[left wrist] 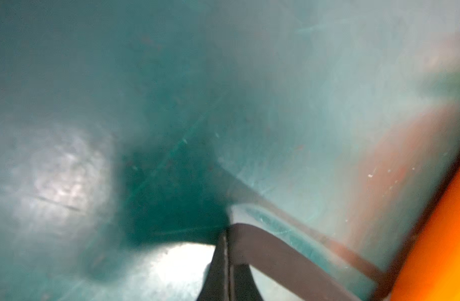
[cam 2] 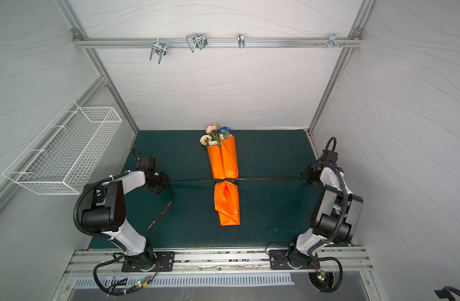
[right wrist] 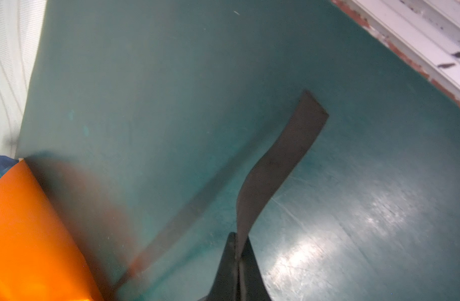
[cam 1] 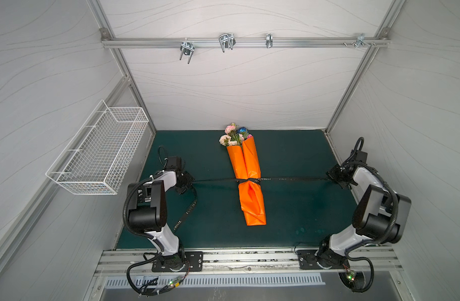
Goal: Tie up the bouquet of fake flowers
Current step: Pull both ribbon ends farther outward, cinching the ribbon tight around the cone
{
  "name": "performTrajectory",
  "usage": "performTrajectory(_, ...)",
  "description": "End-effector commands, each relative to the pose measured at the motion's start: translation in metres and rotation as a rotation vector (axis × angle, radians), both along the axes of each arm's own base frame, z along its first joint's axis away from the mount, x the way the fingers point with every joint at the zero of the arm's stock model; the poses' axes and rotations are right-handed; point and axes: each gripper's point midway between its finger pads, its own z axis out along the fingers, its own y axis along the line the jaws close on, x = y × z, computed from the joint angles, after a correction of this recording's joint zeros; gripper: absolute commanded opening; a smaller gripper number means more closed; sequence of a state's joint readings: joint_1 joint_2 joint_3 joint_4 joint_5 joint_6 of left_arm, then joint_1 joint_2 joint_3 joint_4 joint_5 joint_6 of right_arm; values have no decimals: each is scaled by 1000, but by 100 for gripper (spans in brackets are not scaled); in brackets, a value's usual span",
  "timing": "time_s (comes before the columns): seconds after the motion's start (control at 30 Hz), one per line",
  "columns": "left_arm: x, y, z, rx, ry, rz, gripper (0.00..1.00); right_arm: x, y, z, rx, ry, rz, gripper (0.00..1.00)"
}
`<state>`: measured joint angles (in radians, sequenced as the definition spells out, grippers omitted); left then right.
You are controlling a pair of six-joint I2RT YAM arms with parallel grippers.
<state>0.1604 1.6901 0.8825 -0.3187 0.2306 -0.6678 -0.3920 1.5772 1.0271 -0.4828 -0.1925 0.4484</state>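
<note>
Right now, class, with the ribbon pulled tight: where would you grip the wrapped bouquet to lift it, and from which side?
Probably at the waist where the ribbon cinches the orange paper, its narrowest part. Come from above, jaws across its width, since the bouquet lies flat on the mat.

One bouquet point(cam 1: 232, 135), one orange paper sheet point(cam 1: 251, 203) and one black ribbon point(cam 1: 289, 179) are sharing one green mat point(cam 1: 302, 156); two robot arms point(cam 1: 148, 208) point(cam 1: 377, 208) are flanking them; one wire basket point(cam 1: 104, 156) and four metal hooks point(cam 1: 187, 50) point(cam 1: 226, 41) point(cam 1: 268, 40) point(cam 1: 360, 41) are hanging above
</note>
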Motion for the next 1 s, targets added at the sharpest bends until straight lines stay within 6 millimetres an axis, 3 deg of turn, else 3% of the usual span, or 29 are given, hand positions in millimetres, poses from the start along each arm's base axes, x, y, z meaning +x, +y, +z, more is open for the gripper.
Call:
performTrajectory(0.0, -16, 56, -20, 84, 86, 181, 0, -7, -38, 0, -79, 8, -110, 0)
performTrajectory(0.23, -28, 109, -15, 30, 65, 367, 0, -18, -56, -3, -68, 14, -193, 0)
performTrajectory(0.43, -41, 141, -8, -7, 46, 511, 0, -38, -75, -8, -67, 36, -291, 0)
performTrajectory(0.8, -53, 184, 1, -37, 6, 662, 0, -78, -92, -13, -80, 59, -427, 0)
performTrajectory(0.97, -57, 196, 5, -35, -6, 696, 0, -84, -103, -8, -81, 45, -464, 0)
